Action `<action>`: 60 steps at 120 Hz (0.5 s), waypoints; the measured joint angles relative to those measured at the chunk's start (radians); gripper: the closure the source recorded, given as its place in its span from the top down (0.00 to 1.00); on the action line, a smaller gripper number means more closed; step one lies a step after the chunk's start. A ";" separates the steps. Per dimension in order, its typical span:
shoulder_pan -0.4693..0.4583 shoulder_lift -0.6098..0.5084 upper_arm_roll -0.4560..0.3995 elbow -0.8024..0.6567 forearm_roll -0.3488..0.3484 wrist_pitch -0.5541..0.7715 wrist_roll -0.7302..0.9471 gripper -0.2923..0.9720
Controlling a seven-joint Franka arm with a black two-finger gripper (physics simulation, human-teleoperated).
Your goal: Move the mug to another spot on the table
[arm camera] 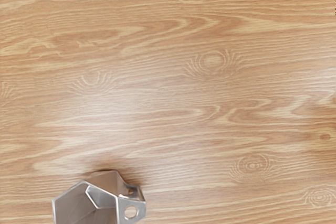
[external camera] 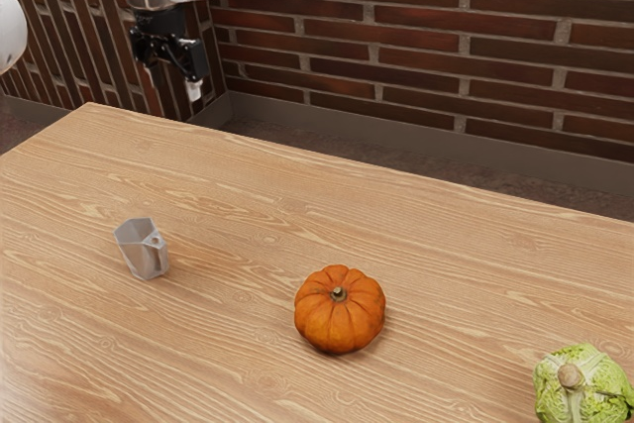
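A small grey angular mug [external camera: 142,247] stands upright on the wooden table [external camera: 297,205], toward the exterior view's left, its handle facing the exterior view's right. My gripper [external camera: 168,71] hangs high above the table's far left corner, well above and behind the mug. Its fingers are open with nothing between them. From the wrist view I look down on the mug [arm camera: 100,203], its open top and small handle visible against the bare wood [arm camera: 199,77].
An orange pumpkin [external camera: 339,307] sits near the table's middle front. A green cabbage [external camera: 582,386] lies at the front right corner. A brick wall [external camera: 446,27] runs behind the table. Bare wood stretches between the mug and the pumpkin.
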 joint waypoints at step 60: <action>-0.067 -0.079 0.016 -0.239 0.165 0.144 0.306 0.76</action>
